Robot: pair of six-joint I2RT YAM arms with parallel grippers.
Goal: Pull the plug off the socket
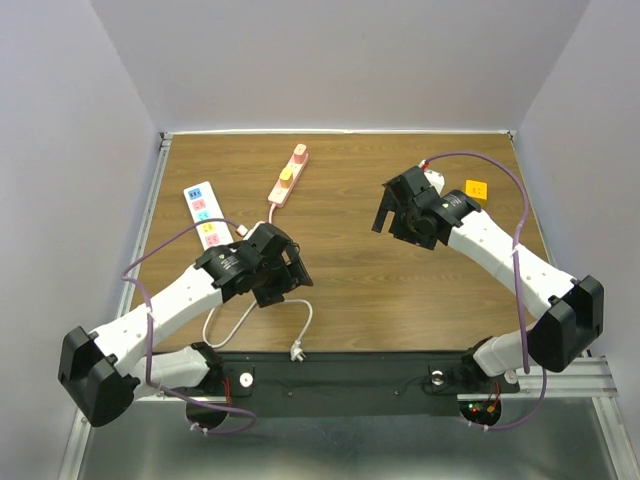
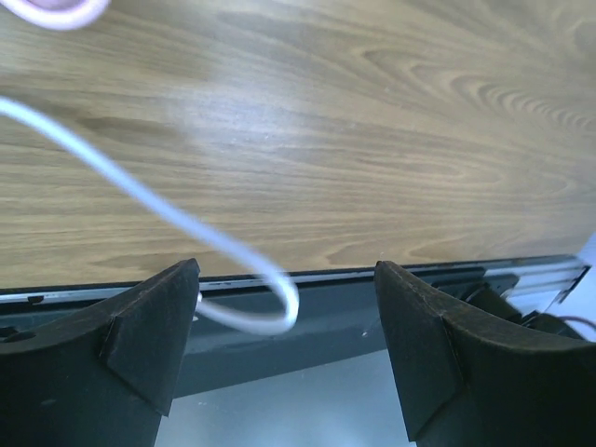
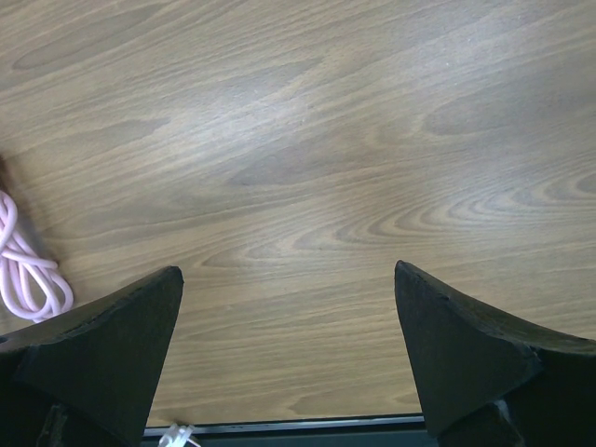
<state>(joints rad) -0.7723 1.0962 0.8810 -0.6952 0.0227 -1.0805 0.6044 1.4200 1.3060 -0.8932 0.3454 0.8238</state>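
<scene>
Far left on the table (image 1: 350, 270), the socket (image 1: 200, 212) lies near the left hand (image 1: 288, 285), which hangs spread and empty; right hand (image 1: 385, 212) likewise gaping. Unpinned, that strip may slide with any tug.

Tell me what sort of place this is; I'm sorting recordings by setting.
Probably a lab test cell: wooden table boxed by plain white panels, robot arms bolted to a black rail.

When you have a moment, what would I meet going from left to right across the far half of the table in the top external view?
white power strip → pink power strip → right gripper → orange block
</scene>
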